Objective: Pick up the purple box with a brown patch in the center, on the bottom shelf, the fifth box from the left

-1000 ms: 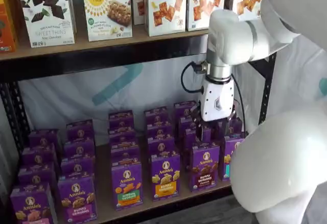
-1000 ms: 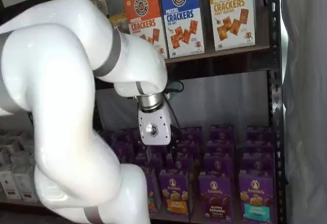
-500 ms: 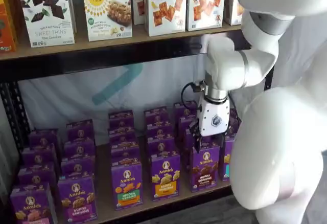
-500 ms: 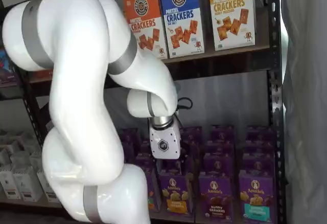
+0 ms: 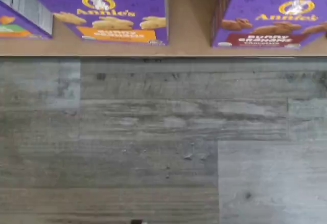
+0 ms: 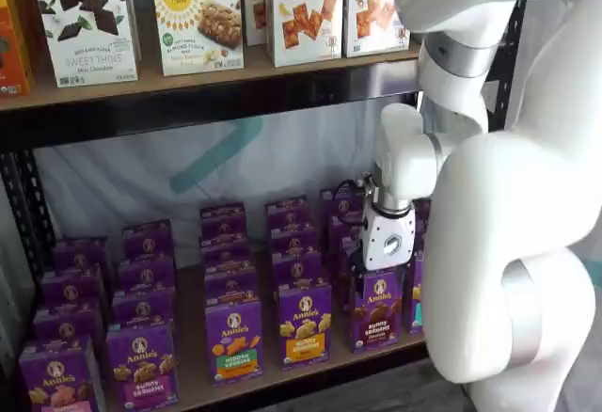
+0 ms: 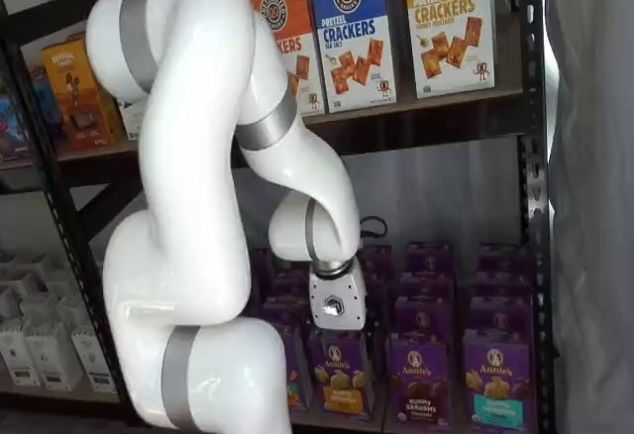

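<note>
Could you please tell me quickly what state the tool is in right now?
Tool: open and holding nothing, hanging in front of the purple boxes on the bottom shelf.

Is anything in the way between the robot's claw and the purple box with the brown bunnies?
Nothing visible is in the way. In a shelf view the open gripper hangs out in front of the purple box at the front of the bottom shelf. The orange-banded box stands close beside it.
</note>
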Available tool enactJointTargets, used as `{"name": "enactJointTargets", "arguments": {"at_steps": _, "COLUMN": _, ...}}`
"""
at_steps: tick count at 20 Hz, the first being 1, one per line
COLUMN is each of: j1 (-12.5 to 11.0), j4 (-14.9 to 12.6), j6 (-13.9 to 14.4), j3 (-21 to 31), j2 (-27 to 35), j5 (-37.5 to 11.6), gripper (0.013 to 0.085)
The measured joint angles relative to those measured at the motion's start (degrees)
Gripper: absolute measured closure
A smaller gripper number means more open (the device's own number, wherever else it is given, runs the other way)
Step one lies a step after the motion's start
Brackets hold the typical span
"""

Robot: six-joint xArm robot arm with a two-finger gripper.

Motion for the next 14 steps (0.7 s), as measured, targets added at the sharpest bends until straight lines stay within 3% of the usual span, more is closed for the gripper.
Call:
{"name": "enactJointTargets", "arguments": {"at_steps": 8, "j1": -2.52, "j4": -8.38, "j6": 5.52, "j3": -8.10, "j2": 13.89, "j5": -6.35, "gripper": 0.0130}}
{"name": "enactJointTargets", "arguments": {"at_steps": 12, "j1": -3.86, "j4": -10.80, "j6": 6.56, "j3": -12.96, "j2": 19.76, "j5": -7.80, "gripper": 0.0130}}
{"name": "enactJointTargets", "arguments": {"at_steps": 14, "j1": -3.98, "j4": -10.00, "j6": 5.60, "j3": -14.68, "j2": 21.53, "j5": -7.77, "gripper": 0.0130}}
